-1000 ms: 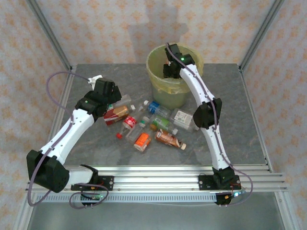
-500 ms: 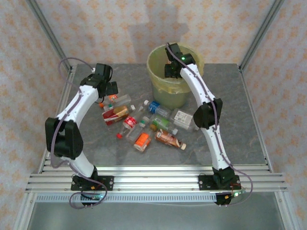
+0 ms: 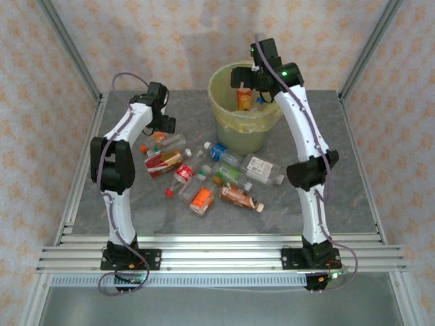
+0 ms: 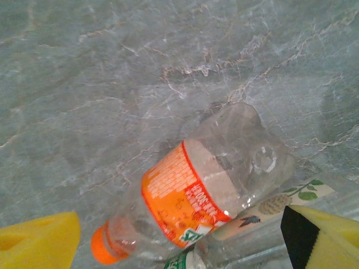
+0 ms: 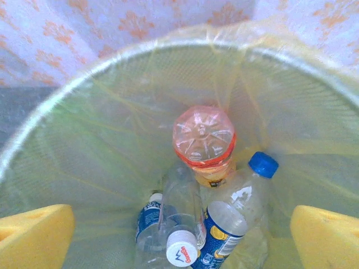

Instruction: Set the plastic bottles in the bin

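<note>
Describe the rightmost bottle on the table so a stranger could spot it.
Find the yellow-green bin at the far side of the table. Bottles lie scattered before it; take the rightmost bottle. It is the widest, with a white label.

Bottles (image 3: 201, 199) before bin (image 3: 238, 138) (more inside)

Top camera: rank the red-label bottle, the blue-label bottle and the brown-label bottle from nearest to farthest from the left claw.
From the left claw:
1. Red-label bottle, just nearward of it, at the group's left end.
2. Blue-label bottle, off to its right, mid-group.
3. Brown-label bottle, at the group's near right.
</note>
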{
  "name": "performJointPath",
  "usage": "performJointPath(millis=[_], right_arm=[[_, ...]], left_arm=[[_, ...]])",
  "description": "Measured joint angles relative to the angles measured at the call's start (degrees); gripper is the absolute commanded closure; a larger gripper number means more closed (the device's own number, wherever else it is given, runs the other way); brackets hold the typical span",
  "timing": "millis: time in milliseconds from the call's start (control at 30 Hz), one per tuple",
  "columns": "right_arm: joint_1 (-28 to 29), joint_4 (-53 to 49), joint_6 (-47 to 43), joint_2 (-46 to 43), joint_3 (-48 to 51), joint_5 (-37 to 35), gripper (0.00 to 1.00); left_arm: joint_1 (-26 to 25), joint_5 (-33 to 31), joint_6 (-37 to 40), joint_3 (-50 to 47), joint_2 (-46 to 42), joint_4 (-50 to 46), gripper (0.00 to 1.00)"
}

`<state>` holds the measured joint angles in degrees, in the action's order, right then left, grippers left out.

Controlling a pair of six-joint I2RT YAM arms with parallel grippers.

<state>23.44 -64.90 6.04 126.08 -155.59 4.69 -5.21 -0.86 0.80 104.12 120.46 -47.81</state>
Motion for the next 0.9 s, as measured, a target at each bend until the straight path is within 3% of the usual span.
performJointPath(millis=[367,633,900], right_arm=[[0.7,0.7,1.2,-12.2,11.2,-6.3,0.01],[2.3,5.3,2.0,-21.4,25.9,-8.1,0.01],[2.7,9.3,2.8,-28.8,34.2,-9.3,0.01]], left_arm=[[0.9,0.7,0.8,1.9,3.4,-2.6,0.07],[5.6,3.7,0.5,0.8,3.5,-2.3,0.07],[8.2,5.4,-1.6,0.8,6.2,-2.1,0.11]])
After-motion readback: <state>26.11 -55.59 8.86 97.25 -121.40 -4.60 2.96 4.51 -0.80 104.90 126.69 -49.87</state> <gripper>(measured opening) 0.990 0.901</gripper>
